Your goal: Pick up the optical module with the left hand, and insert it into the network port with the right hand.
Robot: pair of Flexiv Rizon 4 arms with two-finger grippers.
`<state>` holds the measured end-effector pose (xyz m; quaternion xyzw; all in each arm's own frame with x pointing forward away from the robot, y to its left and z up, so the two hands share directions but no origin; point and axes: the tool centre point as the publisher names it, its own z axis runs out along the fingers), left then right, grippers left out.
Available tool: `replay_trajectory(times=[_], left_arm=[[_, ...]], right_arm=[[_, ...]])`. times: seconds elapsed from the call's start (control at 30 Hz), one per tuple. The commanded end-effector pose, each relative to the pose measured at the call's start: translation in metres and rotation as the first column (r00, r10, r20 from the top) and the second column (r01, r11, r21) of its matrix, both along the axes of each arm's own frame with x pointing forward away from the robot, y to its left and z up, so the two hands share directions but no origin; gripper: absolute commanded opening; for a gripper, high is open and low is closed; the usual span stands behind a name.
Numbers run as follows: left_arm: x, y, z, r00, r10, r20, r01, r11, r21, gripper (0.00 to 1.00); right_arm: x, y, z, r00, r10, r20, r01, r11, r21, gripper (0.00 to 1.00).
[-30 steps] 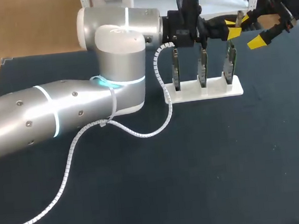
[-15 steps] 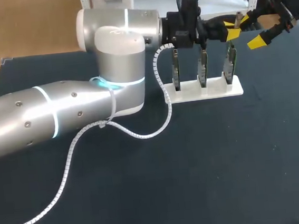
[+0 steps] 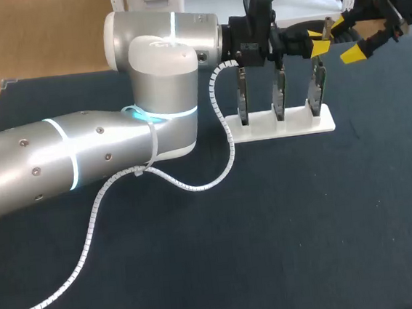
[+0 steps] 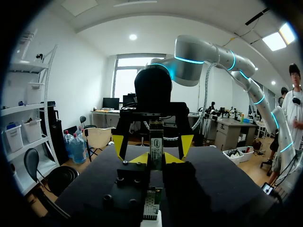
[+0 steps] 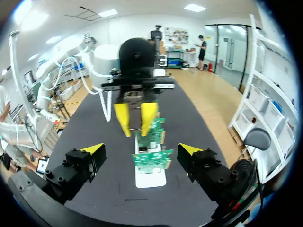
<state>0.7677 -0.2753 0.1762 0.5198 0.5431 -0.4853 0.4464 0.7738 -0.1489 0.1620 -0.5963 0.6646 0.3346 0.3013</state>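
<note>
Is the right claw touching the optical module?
Apart. The left wrist view shows the optical module, held in the left claw, with clear gaps to both yellow tips of the open right claw.

A dark blue table is shown; a white slotted stand is placed on it, directly under the left gripper.

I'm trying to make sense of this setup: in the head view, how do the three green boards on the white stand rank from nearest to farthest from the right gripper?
From the right gripper:
1. Right-end board, at the end of the white stand on that gripper's side.
2. Middle board, in the centre slot.
3. Left-end board, at the stand's far end.
</note>
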Motion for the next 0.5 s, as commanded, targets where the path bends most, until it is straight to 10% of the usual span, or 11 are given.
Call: replay_trajectory(times=[0.03, 0.5], left_arm=[[0.0, 0.001, 0.0, 1.0, -0.001, 0.0, 0.001, 1.0, 0.001, 0.0], [0.0, 0.001, 0.0, 1.0, -0.001, 0.0, 0.001, 1.0, 0.001, 0.0]], right_arm=[[-0.006, -0.005, 0.014, 1.0, -0.002, 0.009, 0.002, 0.999, 0.032, 1.0], [-0.008, 0.0, 0.051, 0.998, 0.017, 0.066, -0.026, 0.991, 0.13, 1.0]])
